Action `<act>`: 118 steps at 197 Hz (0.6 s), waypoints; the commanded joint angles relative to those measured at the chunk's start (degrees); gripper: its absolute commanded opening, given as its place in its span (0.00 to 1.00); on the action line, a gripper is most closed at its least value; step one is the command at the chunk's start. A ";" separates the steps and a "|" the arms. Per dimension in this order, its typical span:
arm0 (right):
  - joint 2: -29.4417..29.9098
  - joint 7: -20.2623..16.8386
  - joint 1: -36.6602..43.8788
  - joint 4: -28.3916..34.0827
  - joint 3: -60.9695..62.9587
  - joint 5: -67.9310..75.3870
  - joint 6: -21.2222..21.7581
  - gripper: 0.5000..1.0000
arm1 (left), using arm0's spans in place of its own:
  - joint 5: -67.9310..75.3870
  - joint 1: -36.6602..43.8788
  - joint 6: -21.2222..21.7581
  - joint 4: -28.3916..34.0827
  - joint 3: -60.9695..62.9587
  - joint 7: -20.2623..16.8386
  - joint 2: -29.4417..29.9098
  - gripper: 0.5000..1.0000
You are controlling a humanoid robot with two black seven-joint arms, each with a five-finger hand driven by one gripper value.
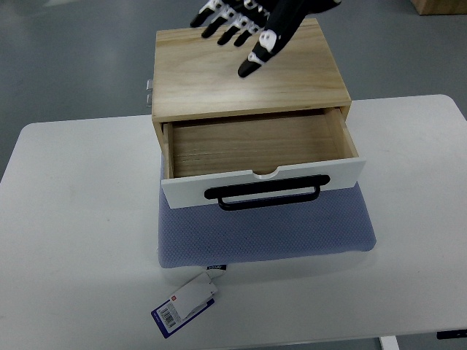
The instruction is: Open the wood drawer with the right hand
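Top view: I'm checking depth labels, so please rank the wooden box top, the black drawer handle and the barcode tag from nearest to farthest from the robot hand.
1. Wooden box top: directly beneath the hand, at the picture's top.
2. Black drawer handle: on the white drawer front, mid-picture.
3. Barcode tag: on the table, bottom left of the blue pad.

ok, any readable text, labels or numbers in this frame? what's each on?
None is legible.
Tag on the table, near the blue mat: a barcode and print, too small to read.
Small dark label at the mat's front edge: unreadable.
Wood drawer box: no markings visible.
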 commanded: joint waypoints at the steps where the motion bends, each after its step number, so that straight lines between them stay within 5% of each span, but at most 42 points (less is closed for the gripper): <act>1: -0.64 1.35 -3.55 -5.09 4.63 0.02 -0.76 0.89 | 0.00 -0.02 0.00 -0.04 0.02 -0.01 0.00 1.00; 2: -0.38 2.92 -8.25 -9.87 10.02 0.02 -1.89 0.89 | 0.00 -0.02 -0.09 -0.22 0.02 -0.01 0.00 1.00; 8: -0.12 4.07 -11.28 -12.63 13.75 0.02 -2.51 0.89 | 0.09 -0.02 -0.09 -0.31 -0.07 -0.01 0.00 1.00; 45: 2.08 9.53 -24.82 -20.99 31.78 0.02 -4.45 0.89 | 0.09 -0.02 -0.09 -0.40 -0.07 -0.01 0.00 1.00; 52: 4.80 13.21 -32.29 -25.56 42.85 0.02 -6.47 0.89 | 0.09 -0.02 -0.09 -0.31 -0.07 -0.01 0.00 1.00; 75: 9.55 19.02 -39.85 -31.54 53.67 0.11 -10.07 0.89 | 0.09 -0.02 -0.09 -0.40 -0.07 -0.01 0.00 1.00; 96: 15.35 27.89 -46.62 -38.48 63.06 0.46 -11.22 0.89 | 0.09 -0.02 -0.09 -0.48 -0.16 -0.01 0.00 1.00; 118: 19.48 31.50 -51.54 -43.31 69.22 2.13 -11.04 0.89 | 0.09 -0.02 -0.09 -0.40 -0.16 -0.01 0.00 1.00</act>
